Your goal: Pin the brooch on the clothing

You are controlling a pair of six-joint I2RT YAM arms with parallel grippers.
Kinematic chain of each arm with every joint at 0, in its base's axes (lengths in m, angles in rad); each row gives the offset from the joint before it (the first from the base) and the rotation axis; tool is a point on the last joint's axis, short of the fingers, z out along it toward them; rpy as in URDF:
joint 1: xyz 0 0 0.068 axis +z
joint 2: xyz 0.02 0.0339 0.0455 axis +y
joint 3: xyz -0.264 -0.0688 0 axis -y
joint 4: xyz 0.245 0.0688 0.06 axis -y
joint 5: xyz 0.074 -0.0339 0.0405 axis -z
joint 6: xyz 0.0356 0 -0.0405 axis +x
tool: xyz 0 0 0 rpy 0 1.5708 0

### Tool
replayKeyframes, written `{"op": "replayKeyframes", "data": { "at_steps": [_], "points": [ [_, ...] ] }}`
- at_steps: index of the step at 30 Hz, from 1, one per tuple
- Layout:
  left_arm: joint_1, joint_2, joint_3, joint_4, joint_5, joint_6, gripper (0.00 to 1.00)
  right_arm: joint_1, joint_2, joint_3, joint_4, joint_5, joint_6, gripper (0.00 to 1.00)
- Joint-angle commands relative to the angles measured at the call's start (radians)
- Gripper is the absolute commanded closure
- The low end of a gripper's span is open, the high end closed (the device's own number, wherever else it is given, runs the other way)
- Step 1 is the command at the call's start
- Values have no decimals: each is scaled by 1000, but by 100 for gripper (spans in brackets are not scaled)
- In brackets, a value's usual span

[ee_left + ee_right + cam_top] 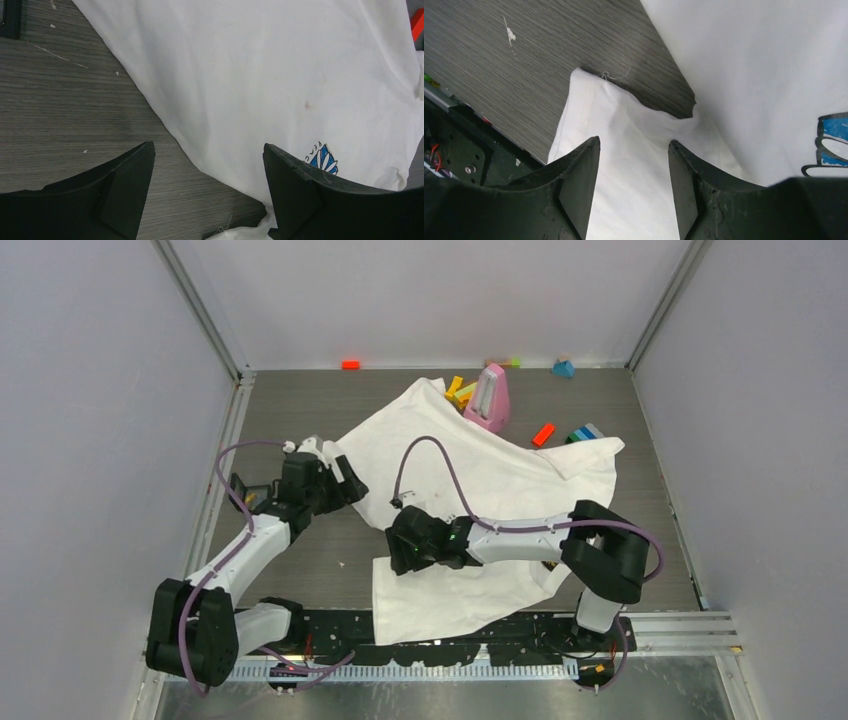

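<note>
The clothing, a white T-shirt [480, 480], lies crumpled across the middle of the table. Its blue-and-white daisy print [322, 159] shows beside my left gripper's right finger. My left gripper [348, 486] is open and empty, low over the shirt's left edge [165, 125], with bare table and white cloth between its jaws. My right gripper [396, 552] is open and empty just above a folded white part of the shirt [624, 130] near the table's front. A blue print [834, 131] shows at the right of the right wrist view. I see no brooch in any view.
A pink wedge-shaped object [488, 397] and several coloured blocks [458, 390] stand at the back by the shirt. An orange block [543, 434] and blue-green blocks [583, 432] lie back right. Grey walls close both sides. A black rail [330, 625] runs along the front.
</note>
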Motion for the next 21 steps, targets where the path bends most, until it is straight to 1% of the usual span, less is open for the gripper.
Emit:
{"op": "replayKeyframes", "data": {
  "at_steps": [1,4,13,15,16,17,19,21],
  "points": [
    [8,-52,-2,-18,6,28,18,52,37,112,-42,214,-53,42],
    [10,-66,-3,-30,0,34,18,70,65,139,-78,273,-76,44],
    [13,-87,-7,-42,-3,35,20,128,179,217,-137,376,-114,64],
    [12,-92,-5,-47,-6,36,20,145,192,226,-143,385,-117,70],
    [14,-95,-5,-50,-5,37,20,154,195,227,-141,380,-116,76],
    [14,-96,-4,-51,-8,38,20,158,198,225,-138,373,-113,79],
    [16,-97,-2,-58,-15,40,20,168,196,211,-118,327,-104,94],
    [18,-97,0,-67,-23,44,19,175,186,191,-78,269,-98,99]
  ]
}}
